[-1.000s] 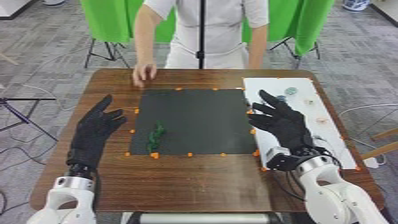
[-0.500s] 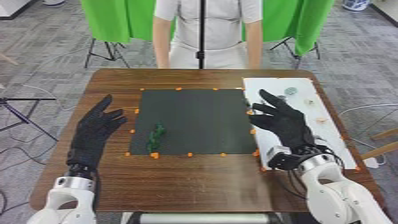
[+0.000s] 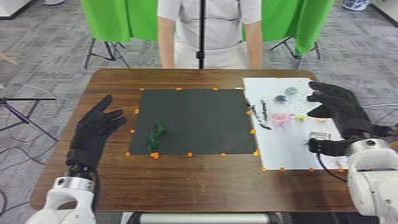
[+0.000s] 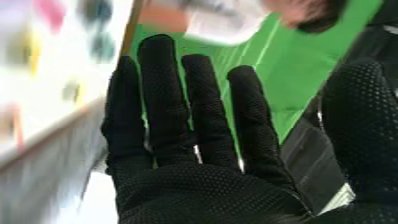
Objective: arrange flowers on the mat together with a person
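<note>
The right hand (image 3: 342, 107) is open and empty, thumb spread from extended fingers, at the three o'clock edge of the white sheet (image 3: 286, 147), presumably so the pieces stay uncovered for choosing. From it, the pink flower (image 3: 281, 118) lies between eight and nine o'clock, the blue flower (image 3: 281, 99) between nine and ten, set apart likely for easy picking. Farther out, the dark mat (image 3: 200, 115) bears a green sprig (image 3: 155, 136) toward eight o'clock (a sensible anchor, I'd say), leaving room for blooms. Beyond its nine o'clock edge, the left hand (image 3: 94, 127), relaxed, open and empty, seems parked clear.
</note>
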Controlling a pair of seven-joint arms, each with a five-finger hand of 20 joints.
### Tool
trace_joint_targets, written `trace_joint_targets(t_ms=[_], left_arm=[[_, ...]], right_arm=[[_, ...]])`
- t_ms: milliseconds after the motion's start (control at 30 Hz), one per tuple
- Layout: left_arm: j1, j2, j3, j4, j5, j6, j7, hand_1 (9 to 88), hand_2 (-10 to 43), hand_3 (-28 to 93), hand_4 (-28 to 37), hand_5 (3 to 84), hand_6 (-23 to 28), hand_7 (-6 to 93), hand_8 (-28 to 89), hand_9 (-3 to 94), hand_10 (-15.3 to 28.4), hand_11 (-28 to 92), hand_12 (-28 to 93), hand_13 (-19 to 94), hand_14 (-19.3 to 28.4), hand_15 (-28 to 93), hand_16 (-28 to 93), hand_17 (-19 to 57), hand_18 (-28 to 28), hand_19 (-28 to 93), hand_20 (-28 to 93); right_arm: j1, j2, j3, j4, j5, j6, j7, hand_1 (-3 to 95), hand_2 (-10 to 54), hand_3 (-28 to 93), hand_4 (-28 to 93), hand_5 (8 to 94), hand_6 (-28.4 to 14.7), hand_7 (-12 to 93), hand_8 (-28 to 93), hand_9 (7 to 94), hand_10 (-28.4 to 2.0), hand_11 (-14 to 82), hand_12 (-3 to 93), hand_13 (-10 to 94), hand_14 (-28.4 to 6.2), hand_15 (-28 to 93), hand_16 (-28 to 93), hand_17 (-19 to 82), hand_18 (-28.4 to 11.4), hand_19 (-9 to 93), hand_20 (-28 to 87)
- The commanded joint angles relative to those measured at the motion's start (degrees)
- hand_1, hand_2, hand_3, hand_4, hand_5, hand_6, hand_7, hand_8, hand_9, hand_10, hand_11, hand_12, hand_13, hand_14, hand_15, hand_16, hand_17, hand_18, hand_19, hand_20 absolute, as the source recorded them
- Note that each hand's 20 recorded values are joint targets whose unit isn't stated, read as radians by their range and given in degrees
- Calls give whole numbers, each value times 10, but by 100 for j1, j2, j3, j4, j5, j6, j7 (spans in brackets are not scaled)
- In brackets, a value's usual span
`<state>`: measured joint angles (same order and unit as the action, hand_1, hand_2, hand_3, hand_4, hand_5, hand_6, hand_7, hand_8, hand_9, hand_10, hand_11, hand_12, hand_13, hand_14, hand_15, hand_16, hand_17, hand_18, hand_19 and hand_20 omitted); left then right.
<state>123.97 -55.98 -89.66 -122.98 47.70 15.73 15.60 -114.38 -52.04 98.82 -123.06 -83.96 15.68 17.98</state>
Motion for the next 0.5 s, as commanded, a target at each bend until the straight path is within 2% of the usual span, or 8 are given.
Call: trace_joint_targets(t_ms=[33, 67, 100, 200, 367, 500], left_arm=[[42, 62, 1, -16, -26, 70, 6, 238, 37, 791, -282, 316, 46, 90, -78, 335, 186, 271, 105, 221, 245, 533, -94, -76, 230, 458, 119], [35, 106, 17, -15, -46, 86, 20, 238, 38, 791, -282, 316, 46, 90, -78, 335, 185, 270, 105, 221, 245, 533, -94, -76, 230, 458, 119], [33, 105, -7, -10, -29, 39, 3, 238, 37, 791, -282, 316, 46, 90, -78, 335, 186, 270, 105, 221, 244, 533, -94, -76, 230, 458, 119], [52, 156, 4, -13, -68, 75, 51, 238, 37, 792, -283, 315, 46, 91, -78, 335, 186, 270, 105, 221, 245, 533, -94, -77, 230, 458, 118], [39, 135, 11, -1, -58, 53, 9, 238, 37, 791, -283, 315, 46, 90, -78, 335, 186, 271, 105, 221, 244, 533, -94, -77, 230, 458, 118], [22, 130, 53, 4, -62, 56, 24, 237, 37, 791, -283, 315, 46, 91, -78, 335, 185, 271, 105, 221, 244, 534, -94, -77, 230, 458, 118]], right_arm=[[-778, 770, 660, 85, -537, -91, 102, 231, -23, 775, -256, 439, 1, 167, -123, 491, -142, 215, 151, 485, -177, 636, 107, 211, -244, 706, 258], [-885, 903, 693, 136, -707, -42, 121, 233, -26, 774, -255, 440, 2, 168, -122, 491, -141, 216, 151, 486, -175, 637, 106, 212, -244, 707, 256], [-991, 984, 766, 184, -835, -77, 119, 236, -29, 773, -255, 441, 3, 170, -123, 492, -140, 217, 151, 487, -173, 637, 105, 211, -244, 708, 254], [-1256, 1191, 841, 316, -1334, -13, 180, 250, -41, 774, -256, 449, 7, 178, -125, 494, -138, 219, 151, 492, -169, 636, 103, 212, -243, 708, 248], [-1426, 1298, 619, 541, -2315, 95, 421, 265, -58, 783, -260, 462, 10, 191, -134, 508, -132, 224, 150, 504, -156, 633, 103, 218, -240, 710, 238], [-1434, 1326, 388, 679, -2761, 219, 737, 267, -60, 784, -264, 462, 9, 194, -137, 510, -131, 227, 149, 506, -156, 628, 103, 219, -239, 709, 232]])
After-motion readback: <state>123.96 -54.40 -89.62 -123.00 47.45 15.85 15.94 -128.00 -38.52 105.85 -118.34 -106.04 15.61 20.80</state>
